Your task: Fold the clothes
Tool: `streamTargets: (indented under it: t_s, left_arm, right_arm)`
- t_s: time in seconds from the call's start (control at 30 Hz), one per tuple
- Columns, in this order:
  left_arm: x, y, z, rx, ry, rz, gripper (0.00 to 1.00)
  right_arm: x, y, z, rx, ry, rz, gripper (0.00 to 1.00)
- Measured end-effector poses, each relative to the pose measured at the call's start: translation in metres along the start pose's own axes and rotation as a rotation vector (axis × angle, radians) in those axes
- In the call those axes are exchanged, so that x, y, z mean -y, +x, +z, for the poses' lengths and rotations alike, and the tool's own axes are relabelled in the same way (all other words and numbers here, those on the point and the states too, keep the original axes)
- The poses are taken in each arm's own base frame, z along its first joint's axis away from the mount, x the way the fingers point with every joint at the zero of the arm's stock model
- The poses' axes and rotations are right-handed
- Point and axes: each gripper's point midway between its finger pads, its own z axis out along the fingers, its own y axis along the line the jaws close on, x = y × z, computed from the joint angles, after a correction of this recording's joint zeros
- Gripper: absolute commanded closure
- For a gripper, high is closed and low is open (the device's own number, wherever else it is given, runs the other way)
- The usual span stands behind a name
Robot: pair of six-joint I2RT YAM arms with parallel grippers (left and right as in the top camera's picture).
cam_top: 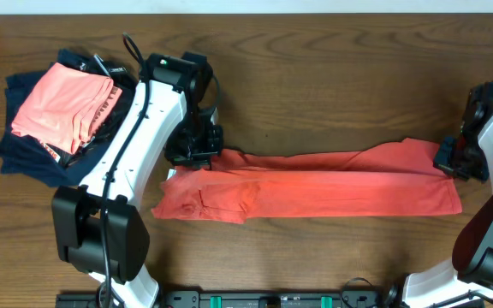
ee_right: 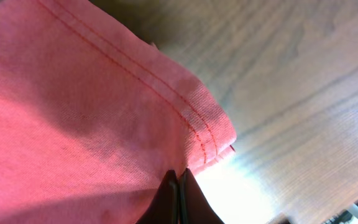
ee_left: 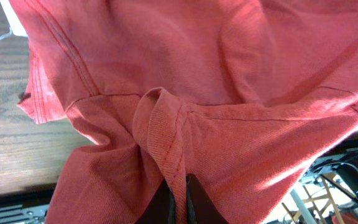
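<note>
The red-orange shirt (cam_top: 315, 188) lies stretched in a long folded band across the middle of the wooden surface (cam_top: 332, 94). The left tool (cam_top: 197, 154) pinches its collar end; the right tool (cam_top: 449, 161) is clamped on its hem corner.

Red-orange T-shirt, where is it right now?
Overhead, the red-orange T-shirt lies stretched across the table, its ends pinched by the left gripper and the right gripper, with the clothes pile at far left.

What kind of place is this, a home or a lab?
Likely a robot lab bench: left gripper and right gripper both pinch a red-orange T-shirt on a wooden table, with a pile of other garments beside.
</note>
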Motion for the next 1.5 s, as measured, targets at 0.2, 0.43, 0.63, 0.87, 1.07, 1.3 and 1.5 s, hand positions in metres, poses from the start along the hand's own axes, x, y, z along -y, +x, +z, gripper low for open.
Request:
streamTargets:
  t_s: [0.2,0.43,0.63,0.87,1.07,1.3,1.5]
  left_arm:
    - [-0.008,0.001,0.011,-0.013,-0.029,-0.006,0.87]
    - [-0.004,-0.032,0.012,0.117,-0.021,0.027,0.85]
    - [-0.001,-0.045,0.01,0.172,-0.011,0.041,0.86]
    - [0.013,-0.065,0.021,0.256,0.004,0.095,0.88]
    - [0.047,-0.057,0.067,0.242,0.055,0.227,0.89]
    - [0.076,-0.022,0.118,0.165,0.061,0.383,0.72]
    - [0.098,-0.022,0.123,0.203,0.091,0.456,0.63]
  right_arm:
    - [0.014,0.009,0.001,-0.041,0.043,0.018,0.87]
    - [0.027,0.019,0.003,-0.09,0.066,0.051,0.82]
    - [0.027,0.019,0.003,-0.09,0.064,0.057,0.81]
    - [0.026,0.018,0.003,-0.086,0.061,0.062,0.8]
    - [0.026,0.018,0.003,-0.084,0.06,0.066,0.8]
    - [0.025,0.017,0.003,-0.082,0.054,0.067,0.78]
    - [0.024,0.017,0.003,-0.083,0.049,0.068,0.75]
